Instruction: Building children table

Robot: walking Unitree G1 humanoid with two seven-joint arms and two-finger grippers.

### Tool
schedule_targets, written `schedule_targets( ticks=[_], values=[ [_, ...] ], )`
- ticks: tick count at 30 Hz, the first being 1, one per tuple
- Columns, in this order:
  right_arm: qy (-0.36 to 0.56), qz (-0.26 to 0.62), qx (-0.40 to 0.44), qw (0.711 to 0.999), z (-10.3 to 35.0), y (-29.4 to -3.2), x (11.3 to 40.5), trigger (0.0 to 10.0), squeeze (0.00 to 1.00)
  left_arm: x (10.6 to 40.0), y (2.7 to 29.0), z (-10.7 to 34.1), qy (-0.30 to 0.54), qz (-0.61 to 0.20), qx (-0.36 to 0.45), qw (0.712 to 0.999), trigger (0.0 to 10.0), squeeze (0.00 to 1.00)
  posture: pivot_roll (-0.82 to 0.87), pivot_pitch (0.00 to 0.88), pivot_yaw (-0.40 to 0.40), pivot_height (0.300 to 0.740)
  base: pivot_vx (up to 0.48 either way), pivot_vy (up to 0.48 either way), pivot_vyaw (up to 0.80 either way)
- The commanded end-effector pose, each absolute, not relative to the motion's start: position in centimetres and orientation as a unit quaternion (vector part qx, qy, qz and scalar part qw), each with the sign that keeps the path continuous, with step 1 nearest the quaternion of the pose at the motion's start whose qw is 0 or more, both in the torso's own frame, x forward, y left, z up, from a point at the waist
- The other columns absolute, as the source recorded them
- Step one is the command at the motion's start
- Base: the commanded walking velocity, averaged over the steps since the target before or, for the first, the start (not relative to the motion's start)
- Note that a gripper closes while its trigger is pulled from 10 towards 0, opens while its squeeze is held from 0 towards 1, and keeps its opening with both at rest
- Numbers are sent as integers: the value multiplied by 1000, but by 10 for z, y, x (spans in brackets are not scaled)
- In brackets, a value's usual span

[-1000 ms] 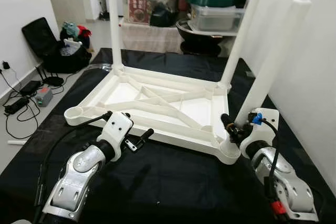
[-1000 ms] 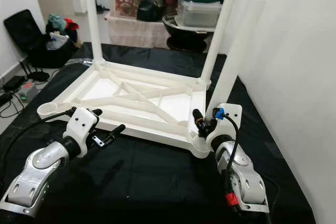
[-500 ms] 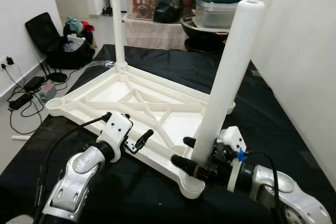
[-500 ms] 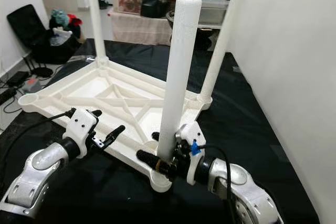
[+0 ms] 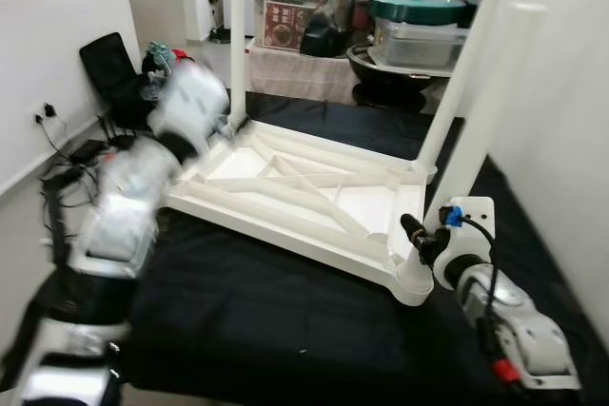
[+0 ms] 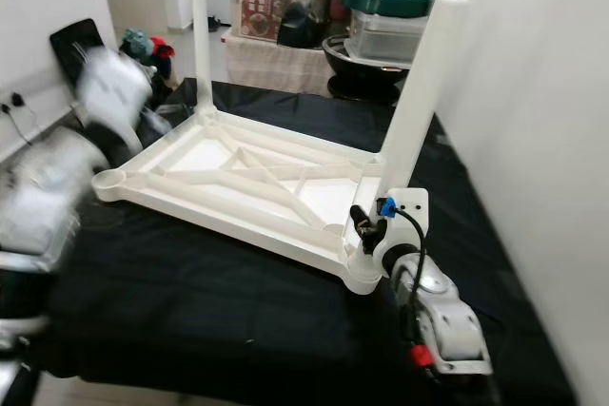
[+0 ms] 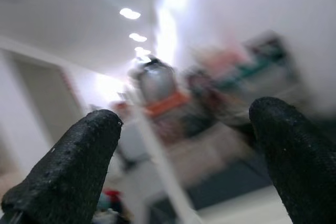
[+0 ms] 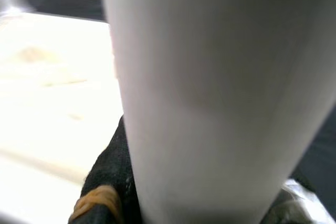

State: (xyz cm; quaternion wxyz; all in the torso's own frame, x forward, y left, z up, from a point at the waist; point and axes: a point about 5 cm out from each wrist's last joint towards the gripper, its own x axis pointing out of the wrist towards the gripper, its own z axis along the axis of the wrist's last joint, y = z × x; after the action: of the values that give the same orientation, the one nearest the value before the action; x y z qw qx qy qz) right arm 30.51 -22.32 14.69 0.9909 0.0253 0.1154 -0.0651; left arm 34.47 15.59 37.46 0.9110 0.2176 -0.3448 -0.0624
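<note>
Since half a second ago the left gripper [image 7: 184, 150] has swung up from the near edge of the upturned tabletop [image 5: 304, 192] and is now a blurred shape raised above the top's left corner; its wrist view shows the two black fingers [image 7: 68, 166] spread wide with nothing between them. The white leg [image 5: 481, 121] that leaned in over the middle of the frame a moment back now stands upright at the tabletop's near right corner, seated in its socket [image 5: 411, 282]. The right gripper [image 5: 419, 240] is clamped on that leg just above the socket. Judging by this, the third leg is going home, and the left arm is probably clearing away or reaching for something else.

Two more legs stand at the tabletop's far corners, while its near left socket [image 6: 109, 181] is empty, so one leg remains to fit.

The tabletop lies underside up on a black cloth [image 5: 266, 301]. Left of it, cables and a dark bag [image 5: 119, 83] sit by a white wall; behind it are stacked storage boxes [image 5: 300, 11] and a green-lidded pot [image 5: 419, 7].
</note>
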Motion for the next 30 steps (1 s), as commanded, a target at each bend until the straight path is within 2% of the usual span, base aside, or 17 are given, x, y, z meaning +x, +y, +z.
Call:
schedule_targets(
  ticks=[1, 2, 3, 4, 6, 8, 10, 11, 15, 18, 19, 24, 26, 27, 28, 29, 30],
  values=[
    [207, -164, -11, 965, 113, -249, 294, 2431, 0, 321, 157, 452, -463, 9, 206, 862, 10000, 0, 144, 0, -145, 740, 0, 0, 0],
    [207, -164, -11, 965, 113, -249, 294, 2431, 0, 321, 157, 452, -463, 9, 206, 862, 10000, 0, 144, 0, -145, 740, 0, 0, 0],
    [206, -152, -9, 967, 114, -246, 296, 10000, 0, 306, 154, 487, -512, 29, 189, 837, 10000, 0, 141, 0, -145, 740, 0, 0, 0],
    [188, -110, -5, 976, 120, -235, 300, 10000, 0, 293, 152, 512, -551, 44, 178, 814, 10000, 0, 141, 0, -144, 740, 0, 0, 0],
    [172, -74, 5, 982, 126, -227, 302, 10000, 0, 286, 150, 524, -569, 50, 170, 803, 10000, 0, 136, 0, -143, 740, 0, 0, 0],
    [149, -7, 19, 989, 136, -209, 304, 10000, 0, 283, 149, 531, -577, 53, 161, 799, 10000, 0, 132, 0, -142, 740, 0, 0, 0],
    [146, 3, 25, 989, 138, -206, 304, 10000, 0, 284, 149, 531, -576, 53, 157, 800, 10000, 0, 132, 0, -142, 740, 0, 0, 0],
    [137, 17, 33, 990, 142, -202, 303, 10000, 1000, 285, 147, 529, -573, 50, 158, 802, 10000, 0, 124, 0, -146, 740, 0, 0, 0],
    [131, 21, 40, 990, 144, -200, 302, 10000, 1000, 287, 146, 528, -572, 49, 158, 803, 10000, 0, 124, 0, -146, 740, 0, 0, 0],
    [120, 68, 56, 989, 149, -192, 299, 10000, 1000, 286, 145, 528, -573, 49, 157, 803, 10000, 0, 122, 0, -152, 740, 0, 0, 0],
    [108, 120, 68, 985, 155, -182, 293, 10000, 1000, 283, 146, 530, -578, 55, 154, 799, 10000, 0, 119, 0, -157, 740, 0, 0, 0],
    [122, 209, 44, 969, 158, -166, 282, 10000, 1000, 282, 149, 533, -584, 70, 155, 794, 10000, 0, 112, 0, -155, 740, 0, 0, 0],
    [185, 367, -44, 911, 148, -141, 250, 10000, 1000, 285, 146, 534, -586, 72, 162, 791, 10000, 0, 113, 0, -162, 740, 0, 0, 0],
    [185, 367, -44, 911, 148, -141, 250, 10000, 1000, 285, 146, 534, -586, 72, 162, 791, 10000, 0, 113, 0, -162, 740, 0, 0, 0],
    [161, 465, -41, 870, 156, -133, 229, 10000, 1000, 287, 145, 534, -585, 70, 159, 793, 10000, 0, 113, 0, -162, 740, 0, 0, 0],
    [161, 465, -41, 870, 156, -133, 229, 10000, 1000, 287, 145, 534, -585, 70, 159, 793, 10000, 0, 113, 0, -162, 740, 0, 0, 0],
    [134, 524, -36, 841, 165, -129, 216, 10000, 1000, 288, 144, 533, -584, 68, 156, 794, 10000, 0, 113, 0, -162, 740, 0, 0, 0]
  ],
)
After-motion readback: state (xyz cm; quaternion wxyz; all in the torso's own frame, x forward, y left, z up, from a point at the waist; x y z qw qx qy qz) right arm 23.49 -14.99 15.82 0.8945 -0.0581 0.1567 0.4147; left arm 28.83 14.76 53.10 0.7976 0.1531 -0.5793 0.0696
